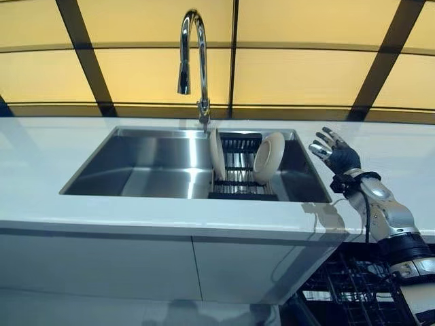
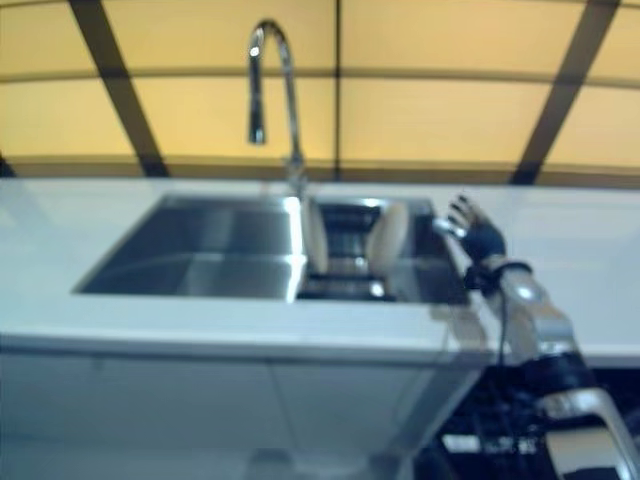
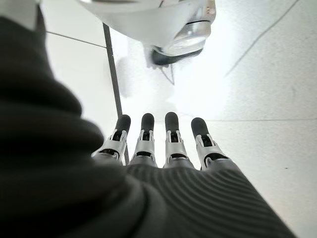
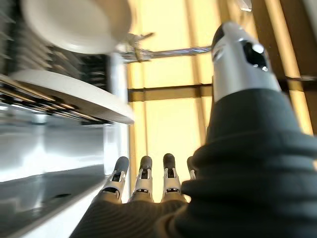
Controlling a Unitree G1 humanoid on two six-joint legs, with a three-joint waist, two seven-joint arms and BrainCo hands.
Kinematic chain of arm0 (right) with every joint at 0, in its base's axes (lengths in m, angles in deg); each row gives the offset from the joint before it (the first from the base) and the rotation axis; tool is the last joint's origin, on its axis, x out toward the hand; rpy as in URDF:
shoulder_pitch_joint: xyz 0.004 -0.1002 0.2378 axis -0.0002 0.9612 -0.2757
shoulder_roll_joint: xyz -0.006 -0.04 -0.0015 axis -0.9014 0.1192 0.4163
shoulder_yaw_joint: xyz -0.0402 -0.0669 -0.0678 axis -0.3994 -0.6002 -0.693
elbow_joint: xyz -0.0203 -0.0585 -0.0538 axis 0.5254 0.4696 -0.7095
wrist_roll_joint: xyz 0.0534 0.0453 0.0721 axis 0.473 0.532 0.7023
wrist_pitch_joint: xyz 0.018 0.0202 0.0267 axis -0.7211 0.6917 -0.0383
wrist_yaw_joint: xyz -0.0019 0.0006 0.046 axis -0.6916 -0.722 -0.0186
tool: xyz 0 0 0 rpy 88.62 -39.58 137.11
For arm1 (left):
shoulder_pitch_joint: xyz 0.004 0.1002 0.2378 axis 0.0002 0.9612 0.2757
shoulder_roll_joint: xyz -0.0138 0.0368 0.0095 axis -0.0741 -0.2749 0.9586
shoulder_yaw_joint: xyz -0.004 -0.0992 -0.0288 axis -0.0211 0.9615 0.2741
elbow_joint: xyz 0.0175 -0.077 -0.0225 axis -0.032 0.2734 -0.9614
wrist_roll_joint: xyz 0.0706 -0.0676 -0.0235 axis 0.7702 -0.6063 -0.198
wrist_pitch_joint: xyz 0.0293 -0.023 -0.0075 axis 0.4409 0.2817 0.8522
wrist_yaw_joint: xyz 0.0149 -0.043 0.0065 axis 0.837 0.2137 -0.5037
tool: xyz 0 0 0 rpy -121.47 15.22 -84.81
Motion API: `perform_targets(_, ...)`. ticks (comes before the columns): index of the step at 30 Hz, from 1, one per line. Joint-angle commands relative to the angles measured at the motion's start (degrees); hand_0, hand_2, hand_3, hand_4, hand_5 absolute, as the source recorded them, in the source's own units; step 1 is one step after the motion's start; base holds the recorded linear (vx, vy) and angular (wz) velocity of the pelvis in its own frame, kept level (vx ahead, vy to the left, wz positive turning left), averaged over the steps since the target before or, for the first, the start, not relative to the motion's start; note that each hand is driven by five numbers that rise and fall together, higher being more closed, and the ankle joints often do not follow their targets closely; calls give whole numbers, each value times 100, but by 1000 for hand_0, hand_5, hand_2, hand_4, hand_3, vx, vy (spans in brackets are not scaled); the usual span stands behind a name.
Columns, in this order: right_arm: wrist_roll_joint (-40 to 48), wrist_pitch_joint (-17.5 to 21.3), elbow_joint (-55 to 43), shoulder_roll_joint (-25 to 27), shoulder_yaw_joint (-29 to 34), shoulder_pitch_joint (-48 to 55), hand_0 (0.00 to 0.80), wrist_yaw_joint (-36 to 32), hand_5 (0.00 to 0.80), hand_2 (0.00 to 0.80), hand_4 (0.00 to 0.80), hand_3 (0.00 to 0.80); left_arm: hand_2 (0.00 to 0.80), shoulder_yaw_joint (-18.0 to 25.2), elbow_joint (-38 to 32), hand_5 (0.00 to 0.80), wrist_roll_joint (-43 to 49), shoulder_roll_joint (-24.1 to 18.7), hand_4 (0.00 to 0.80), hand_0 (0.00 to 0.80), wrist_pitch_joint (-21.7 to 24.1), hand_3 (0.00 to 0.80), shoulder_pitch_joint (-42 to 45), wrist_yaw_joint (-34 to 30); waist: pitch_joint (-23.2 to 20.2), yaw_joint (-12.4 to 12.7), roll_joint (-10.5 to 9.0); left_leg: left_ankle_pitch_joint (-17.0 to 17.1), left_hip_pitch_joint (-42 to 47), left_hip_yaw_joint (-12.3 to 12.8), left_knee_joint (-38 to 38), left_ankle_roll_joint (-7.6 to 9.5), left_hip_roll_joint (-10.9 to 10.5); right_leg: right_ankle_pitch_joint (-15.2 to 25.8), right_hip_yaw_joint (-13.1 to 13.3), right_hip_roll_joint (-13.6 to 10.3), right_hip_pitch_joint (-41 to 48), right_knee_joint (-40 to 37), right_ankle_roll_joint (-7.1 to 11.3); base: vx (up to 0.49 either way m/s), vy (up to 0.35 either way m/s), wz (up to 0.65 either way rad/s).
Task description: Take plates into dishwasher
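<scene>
Left eye view: right hand (image 1: 334, 153) near the plates.
Fingers spread, empty, raised beside the sink (image 1: 136, 178) to reach a plate (image 1: 268, 157); left hand (image 3: 163, 148) relaxed, moving.

The scene is lit brightly from behind by warm yellow panels (image 1: 306, 68) above the counter (image 1: 41, 170), and glare is thrown off the steel sink (image 1: 136, 173) and the tap (image 1: 192, 54). The right eye view is blurred throughout. The floor (image 3: 257, 64) is washed out white in the left wrist view.
</scene>
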Motion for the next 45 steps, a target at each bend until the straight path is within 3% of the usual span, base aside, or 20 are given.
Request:
perform_targets(1, -139, -45, -3, 185, 235, -502, 0, -162, 0, 0, 0, 0, 0, -296, 199, 0, -288, -343, 0, 0, 60, 0, -252, 48, -188, -27, -362, 243, 630, 21, -724, -42, -230, -333, 86, -529, 471, -255, 237, 154, 58, -7)
perform_targets(16, -192, -454, 115, 478, 276, -613, 0, 74, 0, 0, 0, 0, 0, -283, 367, 0, -99, -413, 0, 0, 199, 0, -18, 40, -426, -17, -394, 317, 899, 60, -1334, 38, -219, -315, 126, -476, 399, -348, 322, 74, 7, 4)
perform_targets(21, -152, -897, 163, 647, 257, -753, 0, -57, 0, 0, 0, 0, 0, -272, 340, 0, -103, -449, 0, 0, 198, 0, 25, 1, -433, -13, -409, 288, 853, 67, -1334, 43, -230, -218, 164, -466, 365, -462, 364, 61, -2, -3)
perform_targets(45, -10, -1308, 506, 764, 106, -953, 0, -227, 0, 0, 0, 0, 0, -409, 320, 0, -50, -488, 0, 0, 202, 0, 167, -52, -320, 20, -423, 288, 714, 63, -1334, 6, -221, -125, 120, -443, 309, -651, 392, 22, -9, -1)
